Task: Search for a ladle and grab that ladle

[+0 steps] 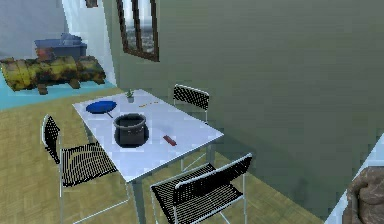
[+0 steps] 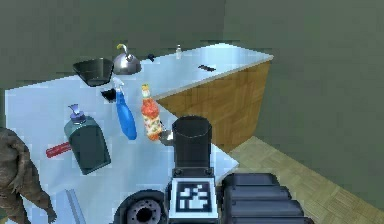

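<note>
Arm side view: the dark claw [image 2: 143, 209] sits low before a pale desk [image 2: 40, 105] bearing a blue plastic bottle [image 2: 126, 116], an orange sauce bottle [image 2: 151, 118] and a silver kettle [image 2: 125, 62]; whether it holds anything cannot be told, nor which item is the ladle.

The forward view looks ahead and somewhat down across a white table [image 1: 160, 115] at middle distance, toward a green wall [image 1: 280, 80] with a window [image 1: 138, 28]. The arm side view looks more steeply down on a pale counter [image 2: 40, 110] close beneath it, which runs away toward a dark wall [image 2: 300, 30]. A brown figure [image 1: 365, 195] at the forward view's lower right corner seems to show again at the arm side view's left edge [image 2: 20, 175].
</note>
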Tool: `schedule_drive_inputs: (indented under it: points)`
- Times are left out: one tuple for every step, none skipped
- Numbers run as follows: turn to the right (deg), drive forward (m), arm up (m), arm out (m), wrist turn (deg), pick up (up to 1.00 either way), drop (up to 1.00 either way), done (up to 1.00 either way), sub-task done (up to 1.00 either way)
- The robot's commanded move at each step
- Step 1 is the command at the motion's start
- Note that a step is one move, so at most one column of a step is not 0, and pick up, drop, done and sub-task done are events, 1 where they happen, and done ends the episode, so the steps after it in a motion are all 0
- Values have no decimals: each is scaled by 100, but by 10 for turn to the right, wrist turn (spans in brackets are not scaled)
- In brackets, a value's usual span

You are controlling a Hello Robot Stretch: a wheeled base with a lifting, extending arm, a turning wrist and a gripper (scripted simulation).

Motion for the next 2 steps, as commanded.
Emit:
schedule_drive_inputs:
  points:
    - [0, 0, 0, 24, 0, 0, 0, 0, 0]
    - [0, 0, 0, 0, 450, 0, 0, 0, 0]
